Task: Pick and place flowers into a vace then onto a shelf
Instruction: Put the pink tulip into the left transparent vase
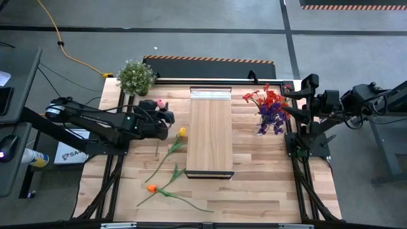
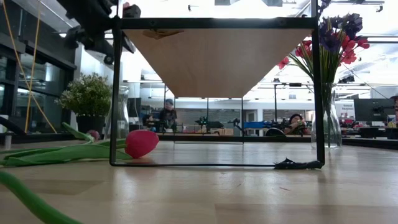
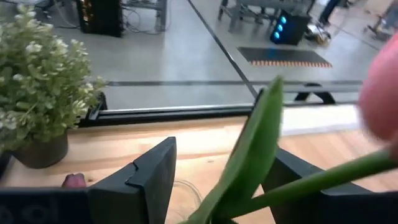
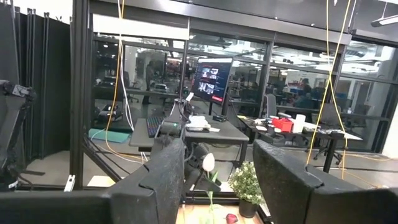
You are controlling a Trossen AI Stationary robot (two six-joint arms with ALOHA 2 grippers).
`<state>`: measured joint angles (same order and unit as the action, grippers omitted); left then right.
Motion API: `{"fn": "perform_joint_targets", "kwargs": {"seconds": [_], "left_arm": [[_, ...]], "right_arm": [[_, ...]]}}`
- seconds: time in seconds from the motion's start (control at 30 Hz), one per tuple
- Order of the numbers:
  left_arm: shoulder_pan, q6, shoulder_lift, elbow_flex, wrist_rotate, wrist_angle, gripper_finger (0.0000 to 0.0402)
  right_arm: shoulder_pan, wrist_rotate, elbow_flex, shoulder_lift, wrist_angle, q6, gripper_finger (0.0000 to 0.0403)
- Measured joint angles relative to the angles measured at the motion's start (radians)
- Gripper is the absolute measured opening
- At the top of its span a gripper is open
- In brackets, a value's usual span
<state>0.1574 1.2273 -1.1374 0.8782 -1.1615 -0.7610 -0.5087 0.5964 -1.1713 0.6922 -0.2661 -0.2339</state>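
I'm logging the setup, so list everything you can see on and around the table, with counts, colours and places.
Shelf: one, light wood, table centre.
Loose flowers: three; yellow and orange lying left of the shelf, pink at the left pincer.
Bouquet in glass vase: one, red and purple, right of the shelf.
Potted plant: one, pale green, far left corner.
Table: one, wood planks.
Left pincer: open around a green stem, left of the shelf.
Right pincer: open, at the table's right edge.

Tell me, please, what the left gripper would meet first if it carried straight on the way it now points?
Probably nothing solid soon. The left gripper, with a green flower stem between its open fingers, points over the table's far edge toward bare floor. The potted plant stands off to one side, though depth is hard to judge.
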Motion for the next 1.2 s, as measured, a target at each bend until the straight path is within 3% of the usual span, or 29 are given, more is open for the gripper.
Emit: {"fn": "perform_joint_targets", "kwargs": {"seconds": [0.7,1.2], "left_arm": [[0.000,-0.283,0.258,0.035,0.238,-0.005,0.0236],[0.000,-0.374,0.294,0.035,0.265,-0.010,0.0234]], "right_arm": [[0.000,-0.002,0.000,0.000,0.000,-0.010,0.0181],[0.000,-0.003,0.000,0.000,0.000,-0.010,0.0181]]}}
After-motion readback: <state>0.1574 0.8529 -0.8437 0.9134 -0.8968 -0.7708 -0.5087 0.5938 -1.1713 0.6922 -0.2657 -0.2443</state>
